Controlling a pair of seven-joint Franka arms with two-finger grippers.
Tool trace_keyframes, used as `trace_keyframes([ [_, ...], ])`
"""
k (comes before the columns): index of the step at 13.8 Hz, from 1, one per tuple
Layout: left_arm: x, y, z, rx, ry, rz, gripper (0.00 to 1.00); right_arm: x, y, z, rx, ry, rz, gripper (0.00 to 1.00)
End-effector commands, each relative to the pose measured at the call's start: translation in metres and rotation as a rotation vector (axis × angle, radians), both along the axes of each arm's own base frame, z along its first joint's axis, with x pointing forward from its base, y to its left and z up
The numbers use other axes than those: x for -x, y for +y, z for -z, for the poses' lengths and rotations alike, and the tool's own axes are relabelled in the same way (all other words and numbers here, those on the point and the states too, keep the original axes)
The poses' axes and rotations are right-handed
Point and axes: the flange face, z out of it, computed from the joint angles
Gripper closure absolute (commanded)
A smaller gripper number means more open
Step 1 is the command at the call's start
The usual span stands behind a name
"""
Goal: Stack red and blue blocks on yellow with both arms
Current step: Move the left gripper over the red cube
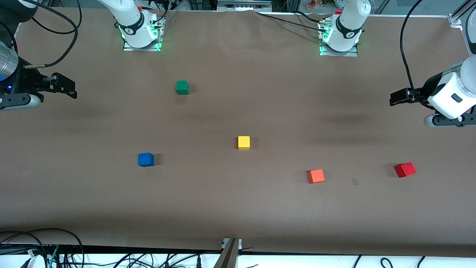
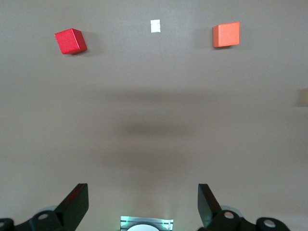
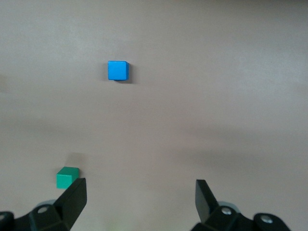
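Observation:
The yellow cube (image 1: 244,142) sits mid-table. The blue cube (image 1: 145,159) lies toward the right arm's end, a little nearer the front camera; it also shows in the right wrist view (image 3: 118,70). The red cube (image 1: 405,169) lies toward the left arm's end and shows in the left wrist view (image 2: 70,41). My left gripper (image 1: 395,97) hangs open and empty over the table's edge at its end; its fingers (image 2: 208,202) stand wide apart. My right gripper (image 1: 68,86) hangs open and empty over its end, fingers (image 3: 206,196) wide apart.
An orange cube (image 1: 316,176) lies between the yellow and red cubes, nearer the front camera, and shows in the left wrist view (image 2: 226,34). A green cube (image 1: 182,87) sits near the right arm's base, also in the right wrist view (image 3: 67,177). Cables run along the table edges.

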Motion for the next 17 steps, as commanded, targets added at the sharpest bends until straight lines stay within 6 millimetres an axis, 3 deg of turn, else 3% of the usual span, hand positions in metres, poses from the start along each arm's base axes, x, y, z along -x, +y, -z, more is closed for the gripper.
trace_keyframes([
  [1,-0.002,0.003,-0.007,0.016,0.004,0.011,0.00,0.001,-0.001,-0.006,-0.005,0.004,-0.009,0.00],
  [6,-0.010,0.008,0.010,0.002,0.033,0.004,0.00,0.001,-0.001,-0.006,-0.005,0.004,-0.009,0.00],
  [9,-0.034,0.065,0.028,-0.046,-0.057,-0.074,0.00,0.001,-0.002,-0.006,-0.004,0.004,-0.009,0.00],
  [13,-0.065,0.130,0.100,-0.058,-0.089,-0.166,0.00,0.001,-0.003,-0.006,-0.005,0.004,-0.006,0.00],
  [15,-0.079,0.147,0.154,-0.061,-0.084,-0.189,0.00,0.001,-0.004,-0.006,-0.005,0.003,-0.005,0.00],
  [17,-0.090,0.165,0.197,-0.058,-0.103,-0.212,0.00,0.001,-0.004,-0.006,-0.005,0.003,-0.005,0.00],
])
